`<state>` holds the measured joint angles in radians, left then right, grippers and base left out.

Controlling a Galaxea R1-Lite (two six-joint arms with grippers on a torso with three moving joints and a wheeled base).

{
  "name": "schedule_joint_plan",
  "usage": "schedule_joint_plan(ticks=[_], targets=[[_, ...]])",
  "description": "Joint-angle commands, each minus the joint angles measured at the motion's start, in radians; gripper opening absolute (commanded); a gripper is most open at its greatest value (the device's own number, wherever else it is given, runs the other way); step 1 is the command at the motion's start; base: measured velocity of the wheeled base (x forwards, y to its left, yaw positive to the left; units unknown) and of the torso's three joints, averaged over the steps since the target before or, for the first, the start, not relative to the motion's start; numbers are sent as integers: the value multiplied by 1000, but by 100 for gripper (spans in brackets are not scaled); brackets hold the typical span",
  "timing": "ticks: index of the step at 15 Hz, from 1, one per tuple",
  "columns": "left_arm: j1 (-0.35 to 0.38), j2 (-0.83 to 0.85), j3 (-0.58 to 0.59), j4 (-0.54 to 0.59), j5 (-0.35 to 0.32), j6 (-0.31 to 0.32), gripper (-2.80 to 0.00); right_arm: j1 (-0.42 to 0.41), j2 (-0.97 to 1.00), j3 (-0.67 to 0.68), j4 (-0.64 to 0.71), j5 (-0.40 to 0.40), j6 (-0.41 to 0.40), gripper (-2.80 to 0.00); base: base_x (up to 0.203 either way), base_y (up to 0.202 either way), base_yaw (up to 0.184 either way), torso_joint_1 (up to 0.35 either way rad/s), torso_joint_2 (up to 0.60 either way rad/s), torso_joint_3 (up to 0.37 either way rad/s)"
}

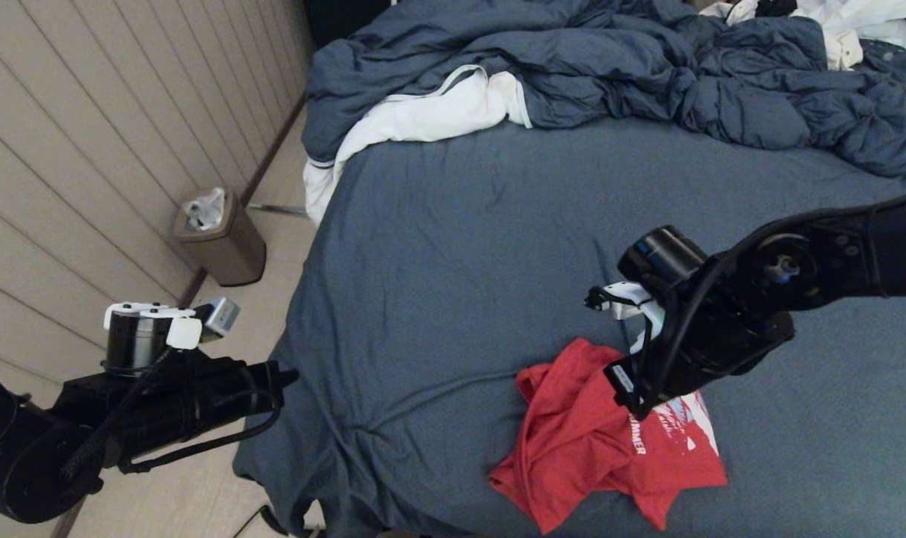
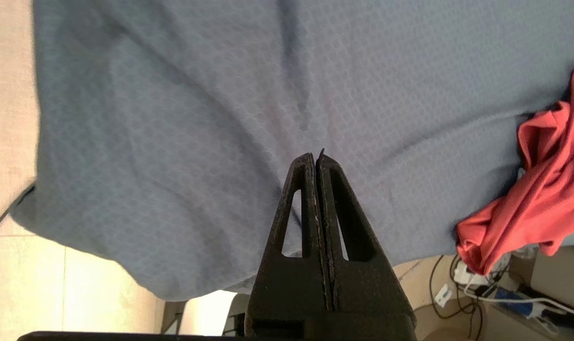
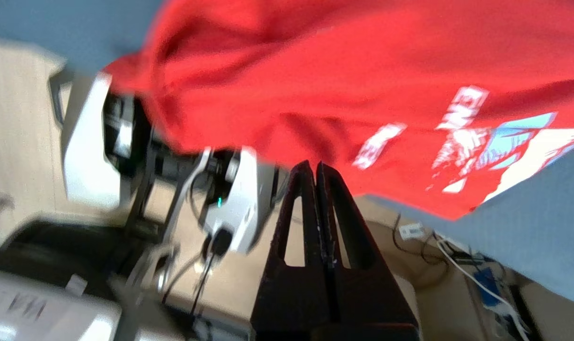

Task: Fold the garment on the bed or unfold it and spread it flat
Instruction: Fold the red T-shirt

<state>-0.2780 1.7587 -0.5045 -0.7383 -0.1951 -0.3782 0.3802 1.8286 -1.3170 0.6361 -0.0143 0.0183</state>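
Pressed together and empty, the right hand hangs just above the crumpled red shirt on the bed; the left hand, also closed, sits farther off, by the bed's edge.

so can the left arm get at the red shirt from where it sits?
Probably yes: only bare sheet lies between the shut left gripper and the red shirt on the bed. The right gripper is shut beside the shirt.

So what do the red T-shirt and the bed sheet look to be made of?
The red T-shirt: soft matte knit, probably cotton jersey; it lies in limp folds, and the print looks like flat ink on the fabric. The bed sheet: slate-blue matte cloth with a fine waffle-like texture, pulling into shallow creases; fibre cannot be told.
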Motion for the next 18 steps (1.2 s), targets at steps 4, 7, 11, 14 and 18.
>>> schedule_joint_plan(ticks=[4,7,11,14,18], targets=[[-7,24,-2,-4,2,-2,-280,-76,-18,303,-331,-4,-12,-280,0,0,0,0,0,0],[-13,47,-2,-6,2,-2,-280,-102,-16,431,-474,-4,-83,-280,0,0,0,0,0,0],[-13,43,-3,-7,2,-2,-280,-95,50,401,-526,-5,-87,-280,0,0,0,0,0,0],[-15,39,0,-7,0,-2,-280,-70,101,347,-558,-6,-79,-280,0,0,0,0,0,0],[-17,32,0,-7,0,-3,-280,-39,176,227,-561,-62,-44,-280,0,0,0,0,0,0]])
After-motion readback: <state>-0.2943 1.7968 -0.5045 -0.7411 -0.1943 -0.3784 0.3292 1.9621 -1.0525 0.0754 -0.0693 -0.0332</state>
